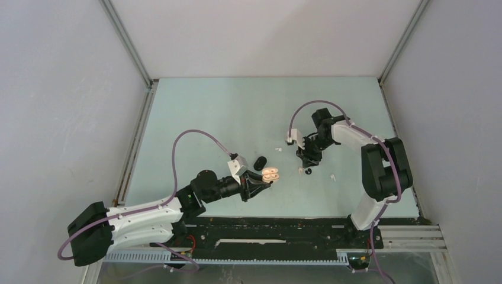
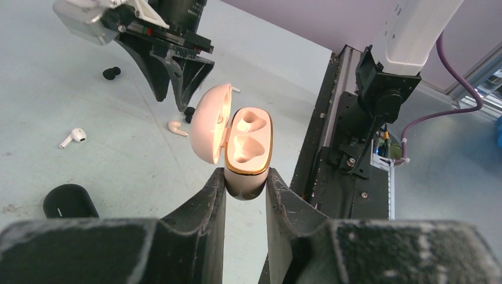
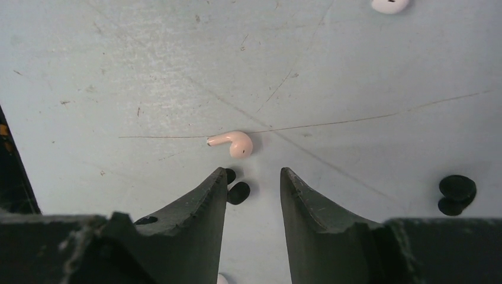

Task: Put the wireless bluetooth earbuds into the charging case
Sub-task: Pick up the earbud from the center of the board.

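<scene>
Pink plastic marks the pairing: the case (image 2: 245, 148) clamped in the left gripper (image 2: 245, 177) is pink, and so is the bud (image 3: 237, 143) lying on the table (image 1: 237, 112) under the right gripper (image 3: 253, 174). The left jaws pinch the case by its lower body. Its lid is swung back and both wells are bare and facing outward, presumably so a bud can go straight in. It is held toward the near edge, about midway across.

To its right, the right gripper hangs over the pink bud with jaws parted and nothing between them. The bud lies just beyond the fingertips. A black bud (image 3: 237, 190) sits just beside one finger and could get nipped along with it. A white bud (image 2: 72, 138) and a black case (image 2: 70, 201) lie apart, likely belonging to other sets.
</scene>
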{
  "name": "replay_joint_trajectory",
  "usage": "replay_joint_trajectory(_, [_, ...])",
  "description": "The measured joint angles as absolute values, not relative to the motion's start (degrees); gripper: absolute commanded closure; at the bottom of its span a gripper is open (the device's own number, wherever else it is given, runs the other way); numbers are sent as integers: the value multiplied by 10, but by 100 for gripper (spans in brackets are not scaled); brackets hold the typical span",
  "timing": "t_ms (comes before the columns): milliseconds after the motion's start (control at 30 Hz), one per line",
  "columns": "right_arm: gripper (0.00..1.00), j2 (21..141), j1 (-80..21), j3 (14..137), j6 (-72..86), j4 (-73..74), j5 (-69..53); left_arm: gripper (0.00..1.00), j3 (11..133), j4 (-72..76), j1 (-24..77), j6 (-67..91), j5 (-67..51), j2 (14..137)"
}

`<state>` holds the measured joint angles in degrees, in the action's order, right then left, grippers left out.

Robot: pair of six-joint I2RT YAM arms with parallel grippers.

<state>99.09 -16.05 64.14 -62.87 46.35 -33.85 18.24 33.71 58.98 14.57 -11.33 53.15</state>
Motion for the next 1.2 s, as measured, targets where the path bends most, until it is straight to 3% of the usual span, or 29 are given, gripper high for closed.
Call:
replay_joint_trajectory(200, [53,1016,-161,641,-675,472,-340,100,182,337,590,146,-113,533])
replay_joint_trajectory(433, [62,1026,-170,641,-702,473,-336,100,182,337,590,146,-113,540])
replay_joint_trajectory(1200, [76,1045,-211,642,-716,474,-299,100,186,337,590,146,-113,554])
